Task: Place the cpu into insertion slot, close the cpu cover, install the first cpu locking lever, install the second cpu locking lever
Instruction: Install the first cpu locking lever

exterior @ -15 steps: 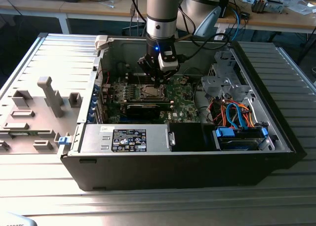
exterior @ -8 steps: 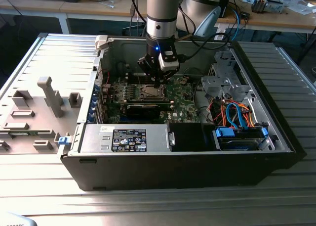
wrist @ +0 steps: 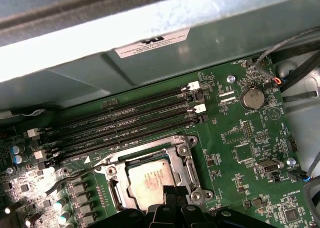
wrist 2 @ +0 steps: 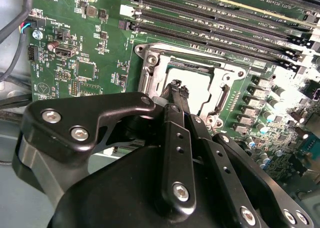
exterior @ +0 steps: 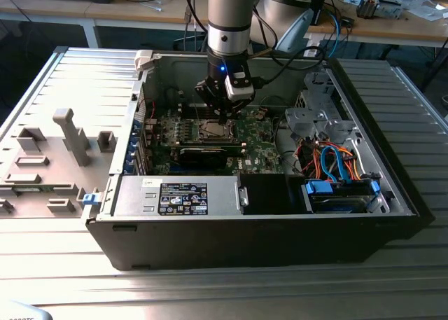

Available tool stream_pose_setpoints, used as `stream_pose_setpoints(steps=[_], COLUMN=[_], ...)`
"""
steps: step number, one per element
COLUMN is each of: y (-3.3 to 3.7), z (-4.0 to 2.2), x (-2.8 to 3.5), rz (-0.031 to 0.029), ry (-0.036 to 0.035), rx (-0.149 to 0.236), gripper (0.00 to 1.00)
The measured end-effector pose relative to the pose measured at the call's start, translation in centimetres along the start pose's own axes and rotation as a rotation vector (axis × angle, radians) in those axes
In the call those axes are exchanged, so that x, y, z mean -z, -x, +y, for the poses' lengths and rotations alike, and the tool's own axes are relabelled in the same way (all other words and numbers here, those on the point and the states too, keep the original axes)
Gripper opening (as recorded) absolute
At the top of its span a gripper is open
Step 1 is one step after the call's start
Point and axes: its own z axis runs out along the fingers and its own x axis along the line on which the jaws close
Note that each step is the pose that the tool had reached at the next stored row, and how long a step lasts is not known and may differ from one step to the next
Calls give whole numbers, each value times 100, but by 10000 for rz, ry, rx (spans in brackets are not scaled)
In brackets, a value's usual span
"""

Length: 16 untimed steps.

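- My pincer (wrist 2: 177, 88) is pressed together, its tips just above the cpu (wrist: 150, 180).
- The cpu sits in the slot (wrist: 191, 139) on the green board (wrist: 235, 138).
- The cover (wrist: 186, 164) lies flat around it.

Cpu (wrist: 150, 180) dull grey metal; cpu cover (wrist: 186, 160) bright bare metal; end effector (wrist 2: 178, 88) matt black.

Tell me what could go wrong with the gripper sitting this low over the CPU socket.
1. The gripper hangs right at the edge of the cpu cover, with the cpu bare in its window. A slightly off push might scratch the chip or bend the frame.
2. The memory slots and small capacitors stand close beside the socket, so a sideways slip could knock them.
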Motion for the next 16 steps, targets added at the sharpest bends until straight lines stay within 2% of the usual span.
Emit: stream_pose_setpoints(steps=[11, 16], y=[-1, -2], z=[0, 0], x=[-2, -6], rz=[-4, -17], ry=[-3, -51], rx=[51, 51], gripper=[11, 11])
